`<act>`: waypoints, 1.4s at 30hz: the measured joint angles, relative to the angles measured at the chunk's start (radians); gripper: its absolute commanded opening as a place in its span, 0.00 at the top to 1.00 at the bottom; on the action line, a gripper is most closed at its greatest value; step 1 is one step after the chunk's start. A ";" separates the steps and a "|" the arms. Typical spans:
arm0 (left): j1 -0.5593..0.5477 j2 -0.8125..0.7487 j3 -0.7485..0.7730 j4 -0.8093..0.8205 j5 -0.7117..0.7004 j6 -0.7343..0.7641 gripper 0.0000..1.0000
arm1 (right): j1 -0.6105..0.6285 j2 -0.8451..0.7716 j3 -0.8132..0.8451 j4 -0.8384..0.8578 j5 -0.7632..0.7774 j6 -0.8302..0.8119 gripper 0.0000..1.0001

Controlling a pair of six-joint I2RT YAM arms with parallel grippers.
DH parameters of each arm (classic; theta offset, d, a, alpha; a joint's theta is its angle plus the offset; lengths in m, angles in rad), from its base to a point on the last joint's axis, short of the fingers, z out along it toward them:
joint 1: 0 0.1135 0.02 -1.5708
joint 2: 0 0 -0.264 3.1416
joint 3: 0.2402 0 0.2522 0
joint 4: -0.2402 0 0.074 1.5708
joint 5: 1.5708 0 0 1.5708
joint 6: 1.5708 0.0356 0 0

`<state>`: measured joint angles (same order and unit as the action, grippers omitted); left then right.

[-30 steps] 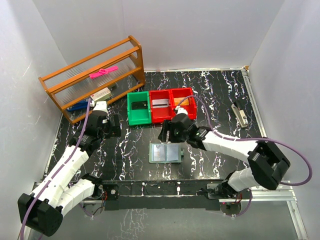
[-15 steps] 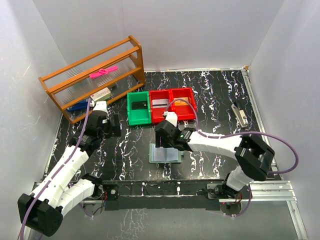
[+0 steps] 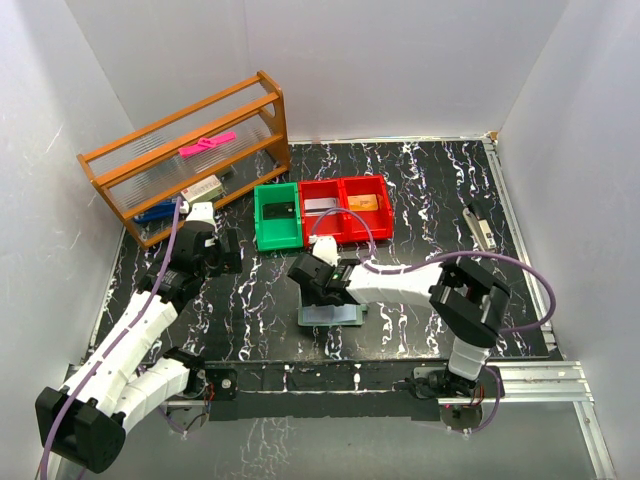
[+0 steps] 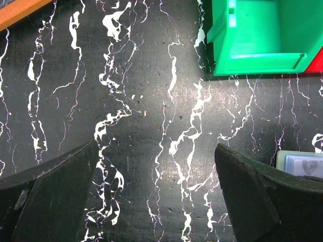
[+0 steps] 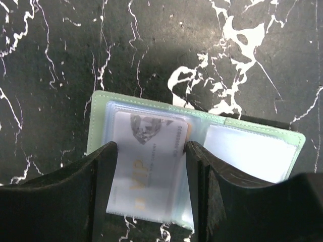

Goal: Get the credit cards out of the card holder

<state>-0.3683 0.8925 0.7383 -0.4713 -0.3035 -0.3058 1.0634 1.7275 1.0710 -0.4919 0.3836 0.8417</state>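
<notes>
The card holder (image 3: 335,316) lies open and flat on the black marbled table, pale blue-grey inside with green edging (image 5: 202,115). A white credit card (image 5: 146,161) printed "VIP" sits in its left sleeve, with a tan card edge (image 5: 185,132) behind it. The right sleeve (image 5: 247,151) looks blank. My right gripper (image 5: 151,194) points down over the left half (image 3: 318,290), its jaws closed in against the white card's two long edges. My left gripper (image 4: 156,196) is open and empty above bare table (image 3: 228,252), left of the holder, whose corner shows in the left wrist view (image 4: 302,164).
A green bin (image 3: 277,218) and two red bins (image 3: 345,208) stand just behind the holder; the green one also shows in the left wrist view (image 4: 262,35). An orange shelf rack (image 3: 185,155) stands at the back left. A small stapler-like object (image 3: 482,230) lies at the right.
My right gripper has swung left and come down from the holder's right half onto its left half, jaws around the white card. The left arm has not moved.
</notes>
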 measured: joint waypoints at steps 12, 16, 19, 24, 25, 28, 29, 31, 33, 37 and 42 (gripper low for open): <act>0.000 0.001 0.000 0.000 0.000 0.000 0.01 | 0.004 0.056 0.051 -0.017 0.023 0.007 0.82; 0.000 0.003 0.000 0.000 0.000 0.000 0.01 | 0.005 0.054 0.048 -0.012 0.021 0.005 0.82; 0.000 0.003 0.000 0.000 0.000 0.000 0.01 | 0.004 0.052 0.045 -0.009 0.022 0.005 0.83; 0.000 0.003 0.000 0.000 0.000 0.000 0.01 | 0.005 0.041 0.045 -0.015 0.014 -0.003 0.89; 0.000 0.003 0.000 0.000 0.000 0.000 0.01 | 0.005 0.033 0.045 -0.017 0.011 -0.005 0.89; 0.000 0.003 0.000 0.000 0.000 0.000 0.01 | 0.005 0.000 0.045 -0.016 0.003 -0.009 0.88; 0.000 0.003 0.000 0.000 0.000 0.000 0.01 | 0.005 -0.012 0.045 -0.015 0.003 -0.010 0.86; 0.000 0.003 0.000 0.000 0.000 0.000 0.01 | 0.005 -0.027 0.045 -0.013 0.003 -0.010 0.75; 0.000 0.004 0.000 0.000 0.001 0.000 0.01 | 0.005 -0.036 0.045 -0.014 0.002 -0.012 0.61; 0.000 0.004 0.000 0.000 0.001 0.000 0.01 | 0.005 -0.036 0.045 -0.022 -0.010 -0.014 0.35; 0.000 0.004 0.000 0.000 0.000 0.000 0.01 | 0.005 -0.034 0.045 -0.029 -0.035 -0.028 0.31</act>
<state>-0.3683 0.8963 0.7383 -0.4709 -0.3031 -0.3058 1.0679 1.6936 1.1164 -0.5205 0.3489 0.8135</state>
